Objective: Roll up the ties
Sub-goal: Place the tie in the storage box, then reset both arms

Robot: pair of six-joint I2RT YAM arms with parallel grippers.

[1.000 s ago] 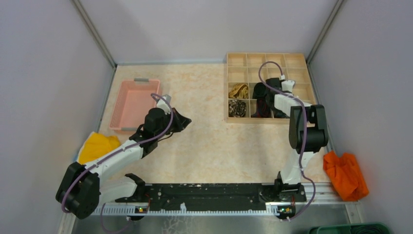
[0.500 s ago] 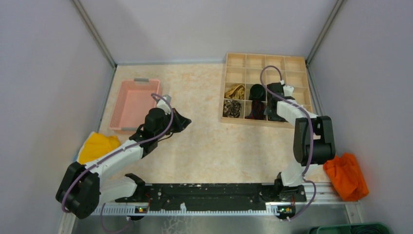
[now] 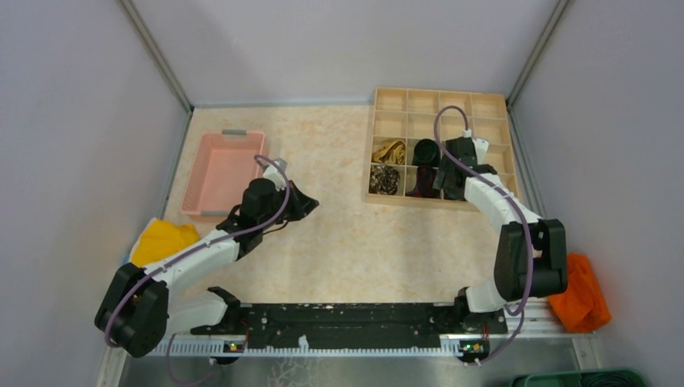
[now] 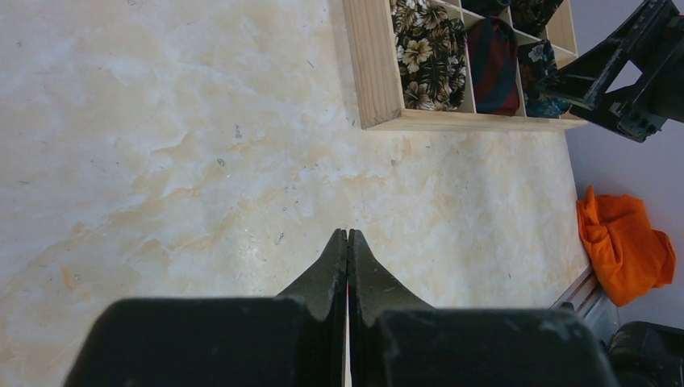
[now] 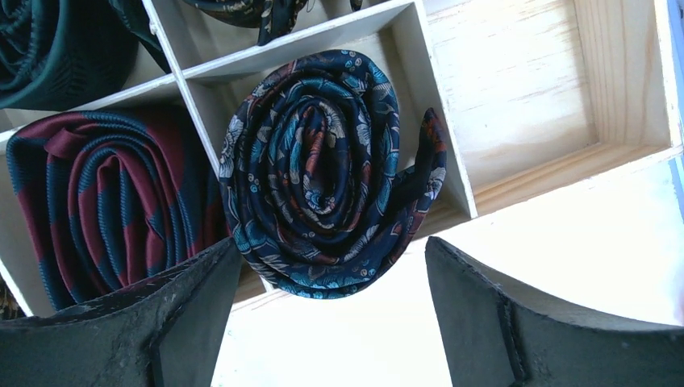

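Right gripper (image 5: 331, 251): jaws stand wide apart and hold nothing. It hangs directly above the front row of the wooden organiser (image 3: 419, 101), one finger on either side of the navy paisley tie (image 5: 323, 177).

Left gripper (image 4: 348, 235): jaws pressed together and holding nothing. It is over bare tabletop (image 3: 363, 242), left of centre and well apart from the organiser.

Organiser: a gridded wooden tray in the far right corner of the tabletop. Six compartments are filled.
- Front row, from the left: the floral tie (image 4: 427, 52), the red-black tie (image 5: 105, 201), then the navy paisley tie. The compartment to the right of the paisley shows only wood.
- Row behind: the gold tie (image 3: 390, 151) and, to its right, the black-green tie (image 3: 425, 151), then a dark patterned tie.

Condition of the navy paisley tie: a tight spiral coil with its turns facing up. It fills its compartment from wall to wall. The loose tail end lies up against the right wall. The red-black tie beside it is also coiled but flatter, more oval than round.

Pink bin (image 3: 222, 169): by the left edge of the tabletop, just beyond the left gripper.

A yellow cloth (image 3: 161, 240) lies at the left edge, toward the near corner. An orange cloth (image 3: 577, 290) lies at the near right corner.
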